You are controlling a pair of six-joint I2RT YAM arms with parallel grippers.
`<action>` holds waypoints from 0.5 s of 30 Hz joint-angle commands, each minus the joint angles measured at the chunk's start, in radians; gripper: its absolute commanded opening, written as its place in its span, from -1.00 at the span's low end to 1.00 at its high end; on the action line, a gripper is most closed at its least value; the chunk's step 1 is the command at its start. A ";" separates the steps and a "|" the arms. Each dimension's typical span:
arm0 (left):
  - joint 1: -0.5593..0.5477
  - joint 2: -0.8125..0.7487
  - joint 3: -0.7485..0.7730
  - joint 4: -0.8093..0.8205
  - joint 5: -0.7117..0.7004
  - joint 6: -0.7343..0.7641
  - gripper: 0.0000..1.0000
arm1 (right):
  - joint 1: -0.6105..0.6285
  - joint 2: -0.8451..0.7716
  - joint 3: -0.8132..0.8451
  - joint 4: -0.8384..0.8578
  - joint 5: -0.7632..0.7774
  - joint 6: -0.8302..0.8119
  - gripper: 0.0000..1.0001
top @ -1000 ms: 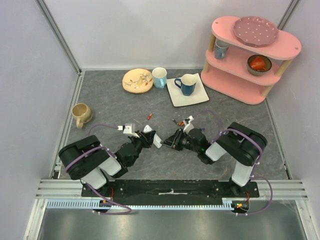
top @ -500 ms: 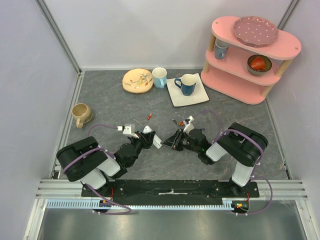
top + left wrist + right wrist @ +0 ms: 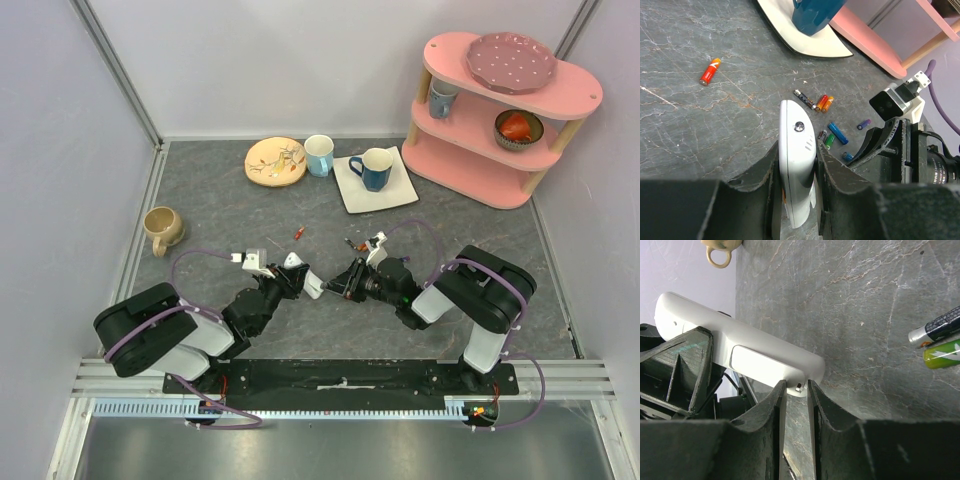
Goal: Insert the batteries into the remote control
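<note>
The remote control (image 3: 797, 165) is up off the table (image 3: 220, 210) near its middle, pinched by its long sides in my left gripper (image 3: 797, 145), whose fingers press tight against it. My right gripper (image 3: 796, 386) meets its free end. Those fingers stand narrowly apart with a small tab on the remote's edge at their tips, and I cannot tell if they grip it. The batteries (image 3: 824, 103) lie loose just beyond, with one red-orange battery (image 3: 710, 71) apart to the left. Farther off a blue mug (image 3: 372, 168) stands on a white plate (image 3: 392, 192).

Left fingers (image 3: 756, 176) tight, right fingers (image 3: 771, 412) slightly apart
</note>
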 commanded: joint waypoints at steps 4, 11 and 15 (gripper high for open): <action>-0.007 -0.037 -0.001 0.138 -0.006 -0.033 -0.96 | 0.002 -0.015 0.012 0.039 0.001 -0.025 -0.35; -0.007 -0.040 0.009 0.096 -0.018 -0.039 -0.96 | 0.002 -0.078 0.012 -0.024 0.001 -0.042 0.11; -0.007 -0.029 0.009 0.093 -0.021 -0.045 -0.96 | 0.004 -0.123 0.014 -0.076 0.010 -0.061 0.30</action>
